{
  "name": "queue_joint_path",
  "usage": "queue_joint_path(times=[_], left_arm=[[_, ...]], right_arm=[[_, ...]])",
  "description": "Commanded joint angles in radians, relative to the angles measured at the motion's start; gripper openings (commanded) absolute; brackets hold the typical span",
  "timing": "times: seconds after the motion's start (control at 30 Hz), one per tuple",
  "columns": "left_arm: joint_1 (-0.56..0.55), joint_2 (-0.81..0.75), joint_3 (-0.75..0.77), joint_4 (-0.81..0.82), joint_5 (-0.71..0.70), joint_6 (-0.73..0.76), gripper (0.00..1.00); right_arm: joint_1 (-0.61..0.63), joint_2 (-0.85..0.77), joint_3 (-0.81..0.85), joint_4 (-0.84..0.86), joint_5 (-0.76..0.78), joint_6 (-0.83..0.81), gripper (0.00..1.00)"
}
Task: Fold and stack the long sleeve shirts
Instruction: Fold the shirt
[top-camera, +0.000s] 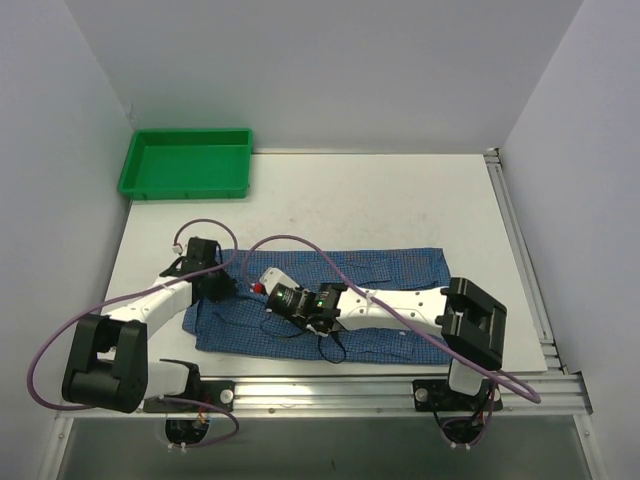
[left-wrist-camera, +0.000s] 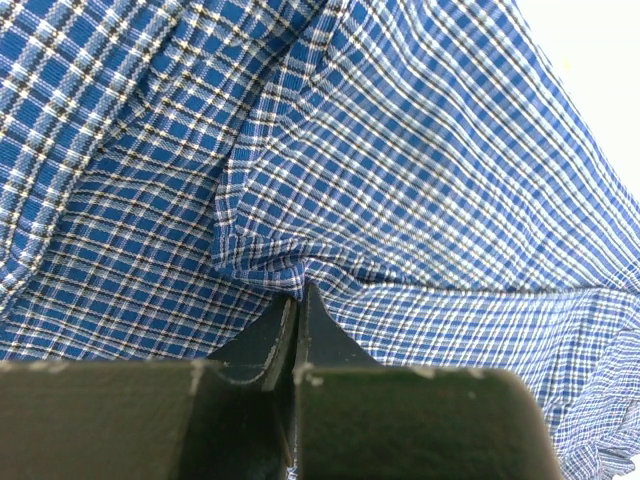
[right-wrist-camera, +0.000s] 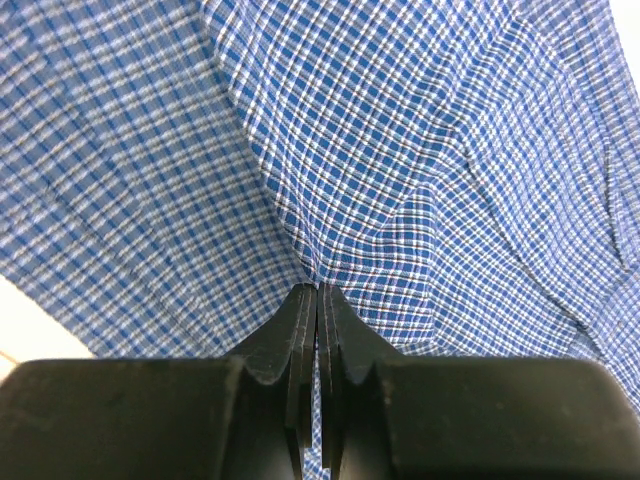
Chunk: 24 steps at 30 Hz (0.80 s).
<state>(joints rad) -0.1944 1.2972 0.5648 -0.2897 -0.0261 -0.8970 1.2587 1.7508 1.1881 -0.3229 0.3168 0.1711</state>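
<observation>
A blue fine-checked long sleeve shirt (top-camera: 400, 265) lies as a long flat band across the near half of the table. My left gripper (top-camera: 225, 285) sits at the shirt's left end, shut on a pinch of the cloth; in the left wrist view the gripper (left-wrist-camera: 298, 292) holds a bunched fold of the shirt (left-wrist-camera: 400, 180). My right gripper (top-camera: 268, 290) reaches left over the shirt and is shut on cloth near the middle; in the right wrist view the gripper (right-wrist-camera: 317, 290) has the shirt (right-wrist-camera: 400, 150) caught between its fingers. No collar or buttons show.
A green plastic tray (top-camera: 187, 163) stands at the far left corner. White walls close in the table on both sides. A metal rail (top-camera: 520, 250) runs along the right edge. Purple cables loop over both arms.
</observation>
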Motion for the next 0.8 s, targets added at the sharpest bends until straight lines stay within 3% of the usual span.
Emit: queue_joint_path(times=[0.0, 0.1, 0.17, 0.2, 0.27, 0.33, 0.37, 0.5, 0.57, 0.77], left_arm=[[0.013, 0.004, 0.033, -0.020, -0.035, 0.018, 0.00], [0.018, 0.001, 0.038, -0.034, -0.029, 0.021, 0.01], [0.016, -0.016, 0.046, -0.054, -0.026, 0.026, 0.08], [0.016, -0.025, 0.055, -0.071, -0.026, 0.030, 0.13], [0.018, -0.065, 0.067, -0.088, -0.029, 0.038, 0.33], [0.016, -0.096, 0.092, -0.118, -0.037, 0.052, 0.44], [0.016, -0.125, 0.104, -0.130, -0.040, 0.056, 0.56], [0.013, -0.183, 0.161, -0.189, -0.035, 0.093, 0.82], [0.012, -0.202, 0.188, -0.206, -0.017, 0.107, 0.87], [-0.033, -0.113, 0.190, -0.123, 0.047, 0.112, 0.88]], right_arm=[[0.010, -0.033, -0.028, -0.064, -0.065, -0.031, 0.00], [0.021, -0.016, -0.024, -0.073, -0.123, -0.033, 0.07], [0.030, -0.017, -0.013, -0.082, -0.151, -0.028, 0.17], [0.030, -0.028, -0.010, -0.084, -0.172, -0.027, 0.22], [0.030, -0.043, -0.001, -0.087, -0.174, -0.021, 0.37], [0.021, -0.077, 0.005, -0.099, -0.151, -0.016, 0.44], [-0.001, -0.089, 0.010, -0.105, -0.141, 0.001, 0.47], [-0.121, -0.181, -0.013, -0.127, -0.117, 0.074, 0.47], [-0.195, -0.215, -0.037, -0.117, -0.125, 0.123, 0.46], [-0.534, -0.278, -0.201, 0.025, -0.290, 0.264, 0.44]])
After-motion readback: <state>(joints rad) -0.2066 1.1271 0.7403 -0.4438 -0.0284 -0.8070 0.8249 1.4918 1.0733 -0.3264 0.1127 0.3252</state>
